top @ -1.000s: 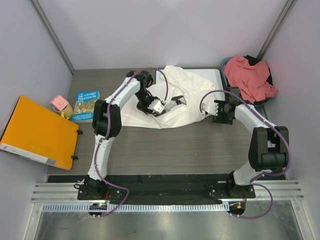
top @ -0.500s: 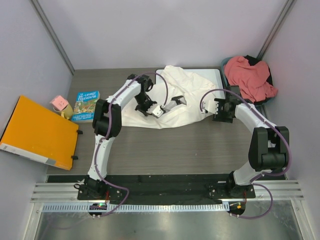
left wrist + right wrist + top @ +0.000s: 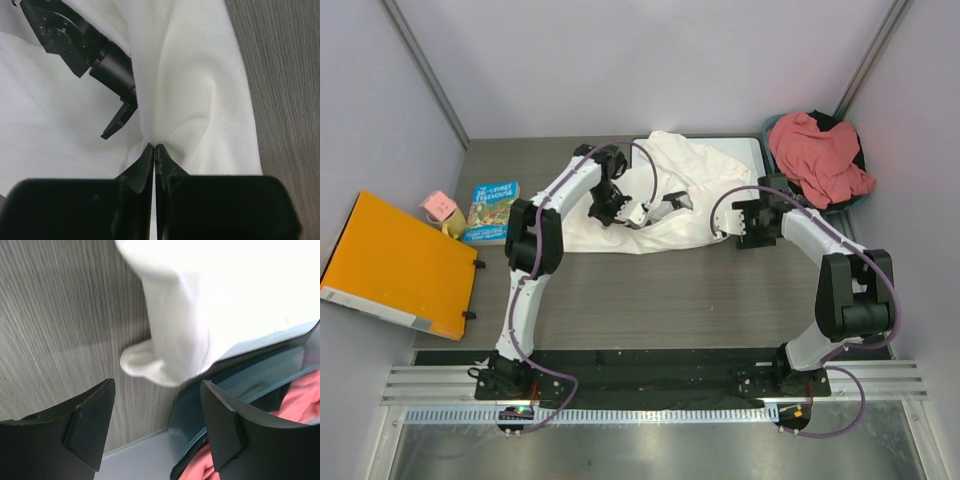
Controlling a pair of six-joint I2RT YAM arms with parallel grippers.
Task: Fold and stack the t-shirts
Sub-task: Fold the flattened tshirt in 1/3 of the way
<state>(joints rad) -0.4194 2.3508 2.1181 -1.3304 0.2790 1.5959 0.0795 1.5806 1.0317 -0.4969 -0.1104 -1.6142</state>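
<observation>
Your left gripper (image 3: 155,150) is pinching only a thin fold of the plain white cloth t-shirt (image 3: 200,90), and your right gripper (image 3: 156,385) is hanging apart, empty. Tugging hard is probably risking a slip.

Whiteboard (image 3: 750,162) mostly hidden w/ white t-shirt (image 3: 698,185) over it.

Left tool (image 3: 154,147) pinched shut on white t-shirt (image 3: 200,90) fold, wood-grain table (image 3: 285,75) at right
</observation>
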